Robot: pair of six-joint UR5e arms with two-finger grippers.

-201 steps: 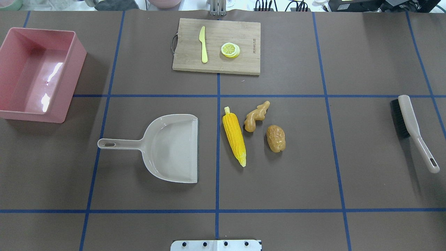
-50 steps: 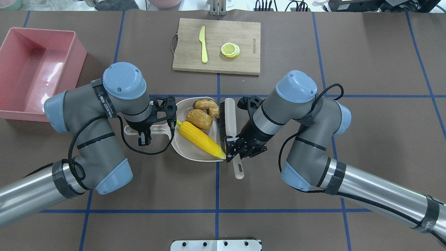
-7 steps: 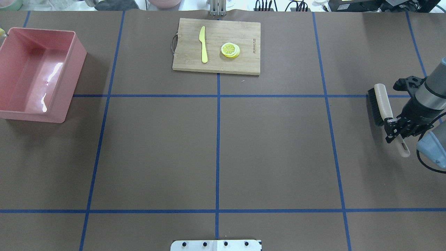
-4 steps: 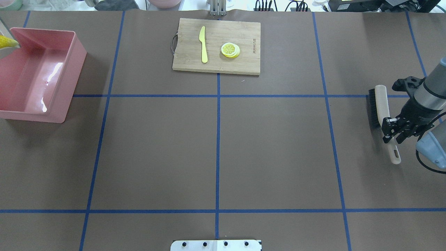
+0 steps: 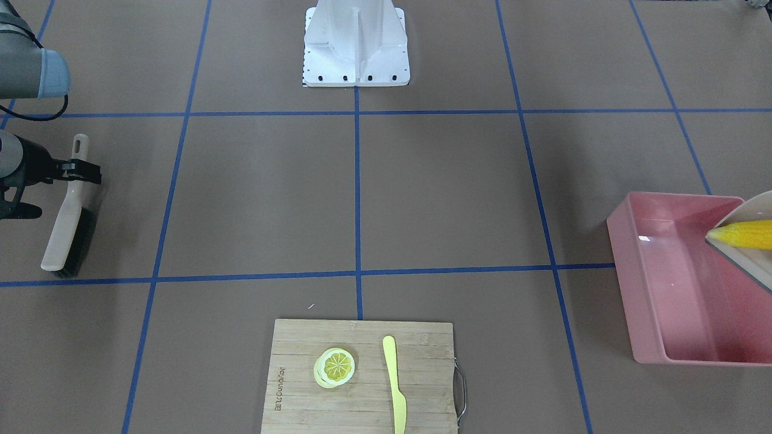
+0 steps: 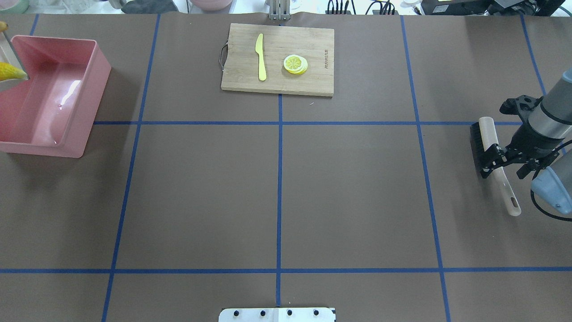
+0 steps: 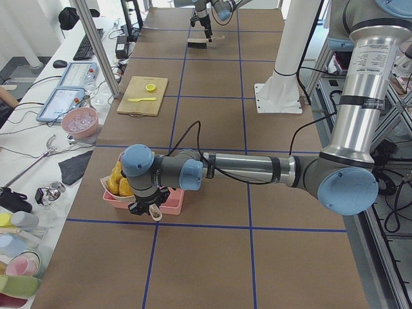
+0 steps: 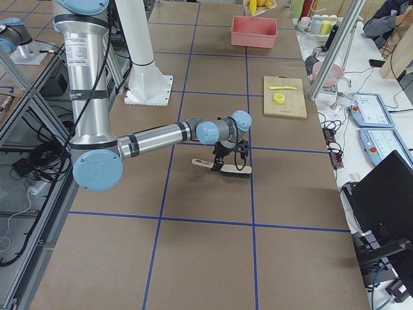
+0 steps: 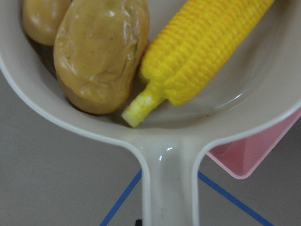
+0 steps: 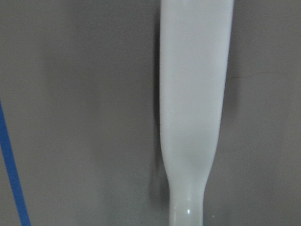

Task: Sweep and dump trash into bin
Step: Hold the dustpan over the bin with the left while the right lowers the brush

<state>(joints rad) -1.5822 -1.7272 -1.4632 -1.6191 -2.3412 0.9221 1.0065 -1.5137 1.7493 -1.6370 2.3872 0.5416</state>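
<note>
Because the load must fall inside the walls, I hold the dustpan [image 9: 169, 141] up off the table [image 6: 277, 201] with its open lip out over the pink bin [image 6: 67, 134], at my far left. All 3 pieces of trash ride in the pan. The corn cob [image 9: 207, 52] has its stem butted against the back wall by the handle. The potato [image 9: 101, 52] touches the cob, and the ginger root [image 9: 42, 19] sits just beside the potato. Only the corn's tip shows past the lip above the bin, and none of the 3 lies on the bin's floor. I judge the pan needs more tilt, lip down, before they slide.

My left gripper [image 7: 147, 207] is at the pan's handle, its fingers closed on it. Well apart at my right, the brush [image 6: 487, 134] lies on the table, out of the dump's way. My right gripper [image 6: 496, 156] straddles its handle, and it stands open, not clamping it.
</note>
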